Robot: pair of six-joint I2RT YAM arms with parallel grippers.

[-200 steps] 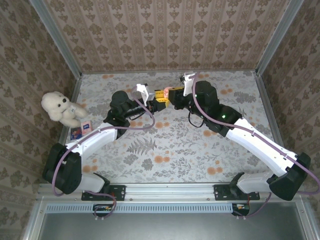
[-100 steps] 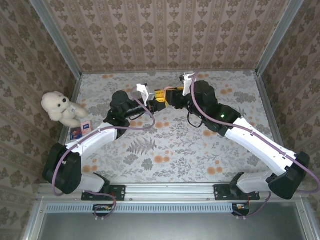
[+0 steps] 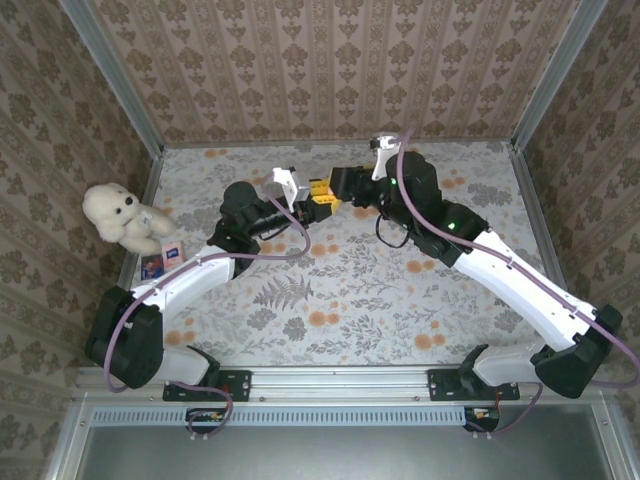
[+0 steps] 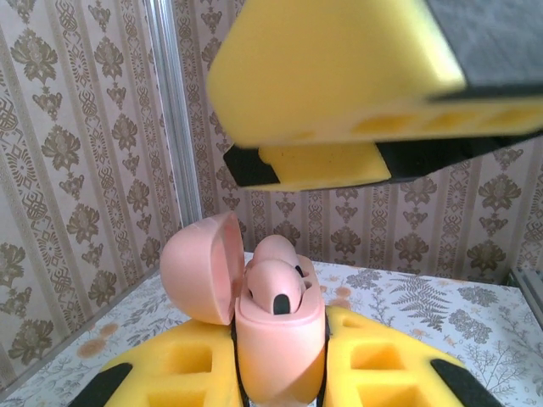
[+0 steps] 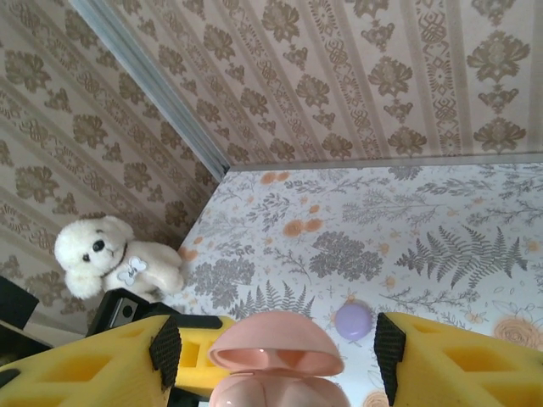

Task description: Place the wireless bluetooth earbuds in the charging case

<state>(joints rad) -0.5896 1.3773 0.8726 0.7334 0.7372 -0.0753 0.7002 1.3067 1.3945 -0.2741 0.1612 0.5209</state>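
Floral tabletop (image 3: 330,290): left arm (image 3: 200,270) outstretched, left pincer (image 4: 280,373) gripping pink case (image 4: 276,331).

obstacle — teddy bear (image 3: 122,217) by left wall | free — table (image 3: 350,300) near half

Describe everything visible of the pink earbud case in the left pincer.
The glossy pink rounded plastic charging case stands upright, clamped on both sides by the yellow fingers of the left pincer. Its domed lid is hinged open, to the left in the left wrist view. Two pink earbuds sit in the body, the nearer one with a dark spot. The right pincer is open, flanking the case without touching it.
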